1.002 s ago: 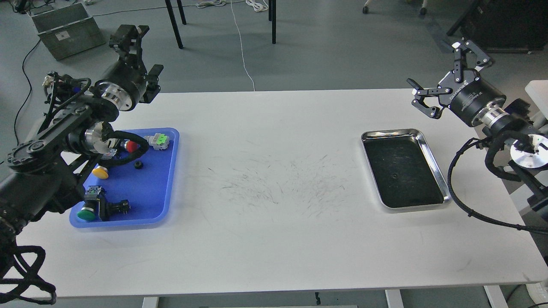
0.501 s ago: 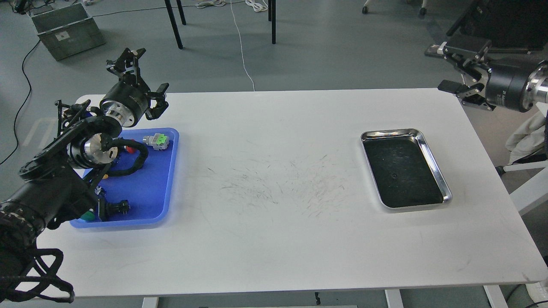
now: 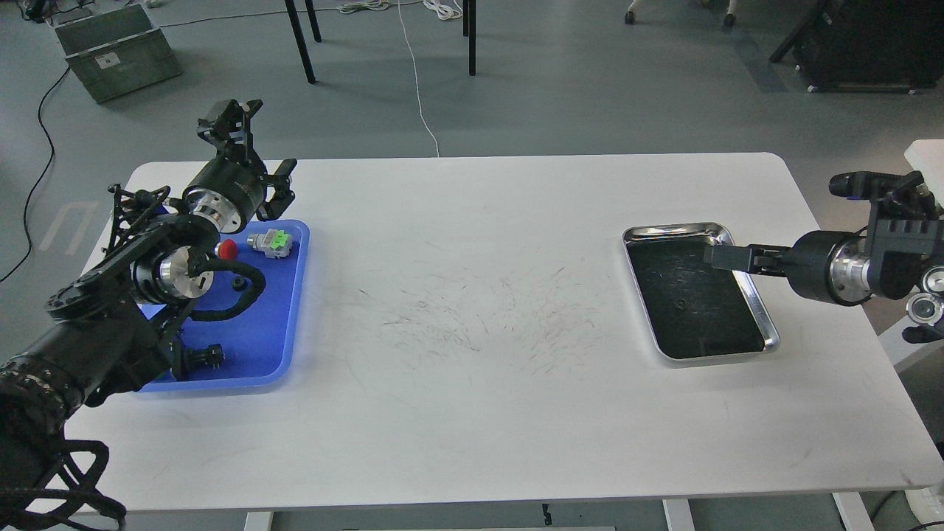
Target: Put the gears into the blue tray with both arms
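My right gripper [image 3: 719,257] swings down from high beyond the table's far right corner and now reaches in over the steel tray [image 3: 767,332], while my left gripper [image 3: 254,147] settles slightly right.

Blue tray [image 3: 284,324], black gear [image 3: 238,283], shiny steel tray [image 3: 746,276], white table [image 3: 472,413].

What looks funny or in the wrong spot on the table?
One tiny gear sits alone in the steel tray, not the blue tray where another gear lies. The table has dark scratchy marks across its middle. Nothing looks spilled.
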`<move>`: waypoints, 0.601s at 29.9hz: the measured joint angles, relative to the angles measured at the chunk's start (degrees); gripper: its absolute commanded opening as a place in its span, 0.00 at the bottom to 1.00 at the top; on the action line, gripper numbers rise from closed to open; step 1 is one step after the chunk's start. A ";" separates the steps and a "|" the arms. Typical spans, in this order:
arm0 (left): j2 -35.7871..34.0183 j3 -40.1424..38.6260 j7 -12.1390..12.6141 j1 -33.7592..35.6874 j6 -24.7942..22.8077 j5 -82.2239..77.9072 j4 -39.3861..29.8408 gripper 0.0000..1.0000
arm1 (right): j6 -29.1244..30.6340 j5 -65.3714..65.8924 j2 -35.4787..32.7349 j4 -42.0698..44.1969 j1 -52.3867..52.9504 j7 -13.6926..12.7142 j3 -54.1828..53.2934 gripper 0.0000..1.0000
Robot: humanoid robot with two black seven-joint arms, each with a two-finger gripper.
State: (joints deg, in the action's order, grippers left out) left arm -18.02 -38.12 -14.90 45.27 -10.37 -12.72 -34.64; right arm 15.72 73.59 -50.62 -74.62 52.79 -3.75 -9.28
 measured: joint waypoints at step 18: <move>-0.28 0.16 -0.39 -0.01 0.16 -0.38 0.01 0.98 | -1.40 6.74 11.02 10.52 -1.34 -0.06 4.62 0.87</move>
State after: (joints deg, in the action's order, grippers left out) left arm -18.29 -37.96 -15.29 45.26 -10.21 -13.10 -34.63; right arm 14.32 80.32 -39.60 -64.10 51.45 -3.81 -4.66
